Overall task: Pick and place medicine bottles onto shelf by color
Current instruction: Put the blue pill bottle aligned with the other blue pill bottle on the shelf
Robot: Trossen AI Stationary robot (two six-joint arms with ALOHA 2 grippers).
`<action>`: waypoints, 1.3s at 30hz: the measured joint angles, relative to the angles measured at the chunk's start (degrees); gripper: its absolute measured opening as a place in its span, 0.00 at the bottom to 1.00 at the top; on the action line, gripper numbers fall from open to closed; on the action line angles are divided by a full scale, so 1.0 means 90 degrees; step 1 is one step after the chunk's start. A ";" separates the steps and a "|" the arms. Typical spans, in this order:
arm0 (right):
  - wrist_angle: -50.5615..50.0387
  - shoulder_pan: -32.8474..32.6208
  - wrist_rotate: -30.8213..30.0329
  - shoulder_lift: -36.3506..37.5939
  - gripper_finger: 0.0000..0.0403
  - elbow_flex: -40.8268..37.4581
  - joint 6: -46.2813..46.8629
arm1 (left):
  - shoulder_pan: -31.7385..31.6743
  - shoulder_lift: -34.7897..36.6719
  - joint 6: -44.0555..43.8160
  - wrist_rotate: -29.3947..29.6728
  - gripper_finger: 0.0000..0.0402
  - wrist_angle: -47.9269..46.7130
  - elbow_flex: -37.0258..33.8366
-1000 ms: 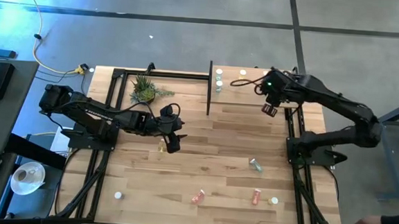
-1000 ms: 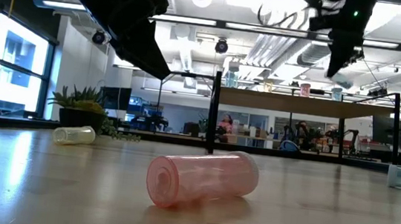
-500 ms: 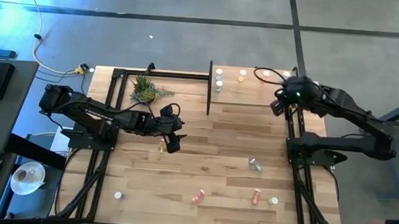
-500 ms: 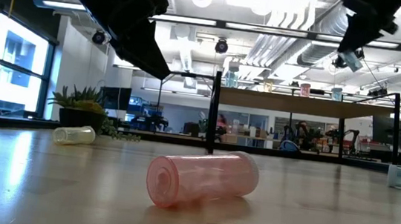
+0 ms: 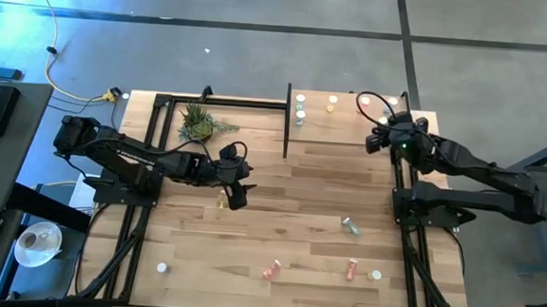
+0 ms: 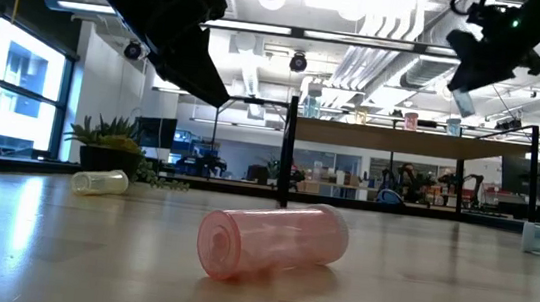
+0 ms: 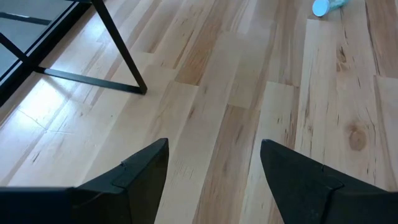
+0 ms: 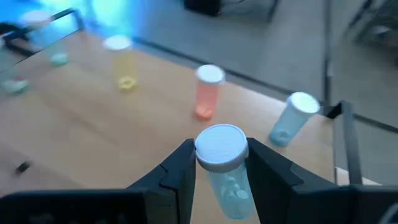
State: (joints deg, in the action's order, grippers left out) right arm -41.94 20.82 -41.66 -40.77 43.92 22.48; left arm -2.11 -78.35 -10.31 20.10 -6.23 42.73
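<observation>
From above, the right gripper (image 5: 381, 141) hangs over the shelf (image 5: 352, 120), near its right edge, where bottles already stand; others lie loose toward the desk's front edge. The left gripper (image 5: 236, 191) waits mid-desk, jaws apart and empty.

At table height, an orange-red bottle (image 6: 273, 240) lies on its side in the foreground.

The left wrist camera shows spread fingers (image 7: 134, 177) over bare planks.

The right wrist camera shows its fingers clenched on a pale blue-green bottle (image 8: 225, 171), just below the white cap. It is probably light, rigid, smooth plastic that rolls easily; mid-body is the safest hold.
</observation>
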 joint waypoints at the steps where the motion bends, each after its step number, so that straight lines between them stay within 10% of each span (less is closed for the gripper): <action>1: 0.0146 0.0002 -0.0145 -0.0001 0.28 -0.0120 0.0065 | 0.0000 0.0000 0.0000 0.0000 0.61 0.0001 0.0001; 14: 0.0739 0.0002 -0.1740 -0.0006 0.28 -0.0853 0.1456 | 0.0000 0.0000 0.0002 0.0000 0.61 0.0001 -0.0002; 39: 0.1659 0.0003 -0.2358 -0.0010 0.28 -0.1574 0.2504 | 0.0000 0.0000 0.0002 0.0002 0.61 0.0006 -0.0002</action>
State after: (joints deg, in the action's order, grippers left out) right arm -27.00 20.85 -62.88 -40.86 29.76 45.01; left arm -2.11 -78.35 -10.28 20.12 -6.17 42.72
